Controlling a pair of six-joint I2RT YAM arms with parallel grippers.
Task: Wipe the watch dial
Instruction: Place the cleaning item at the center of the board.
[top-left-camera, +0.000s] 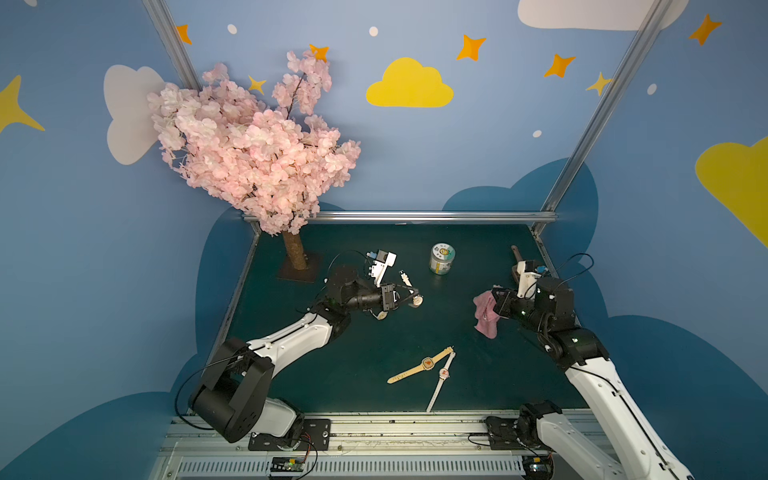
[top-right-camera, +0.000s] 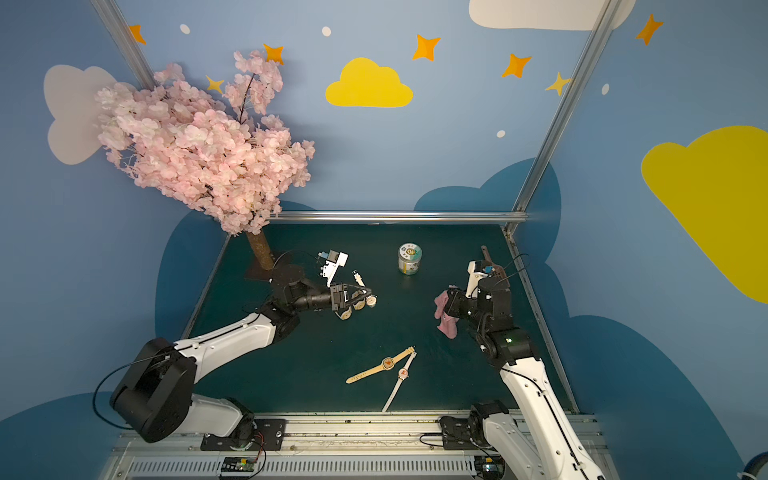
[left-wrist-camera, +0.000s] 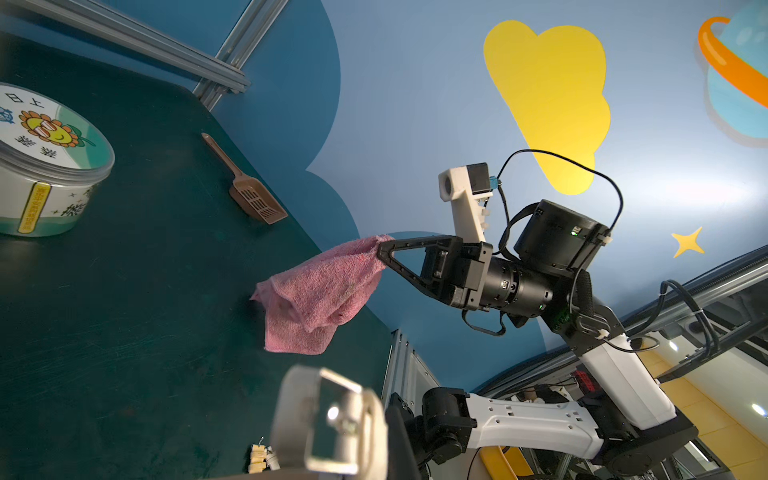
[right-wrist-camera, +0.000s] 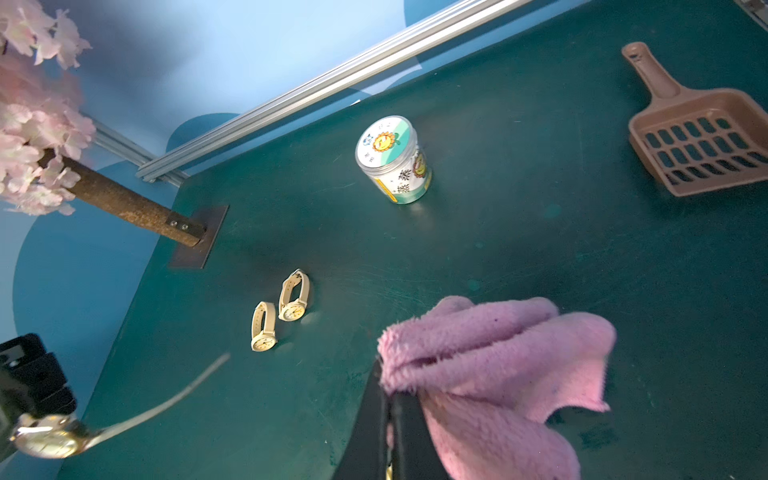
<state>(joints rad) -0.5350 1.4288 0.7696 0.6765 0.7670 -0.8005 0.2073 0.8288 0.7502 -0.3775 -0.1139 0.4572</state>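
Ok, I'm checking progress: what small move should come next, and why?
Probably ease the right claw, shut on the pink cloth, across toward the watch held in the left claw. Cloth and dial are well apart, and the dial faces the right wrist camera.

Dark green table (top-left-camera: 332, 374) carries jar (top-left-camera: 441, 258), scoop (right-wrist-camera: 698, 141), tree (top-left-camera: 296, 253), several watches (top-left-camera: 428, 363).

The right gripper (left-wrist-camera: 380, 251), jaws closed on one corner of a pink cloth (left-wrist-camera: 316, 295), holds it hanging over the green table (left-wrist-camera: 124, 311) near its edge, with a brown scoop (left-wrist-camera: 253, 199) and a sunflower-lidded jar (left-wrist-camera: 41, 166) farther off and a watch (left-wrist-camera: 332, 419) blurred close to the lens.
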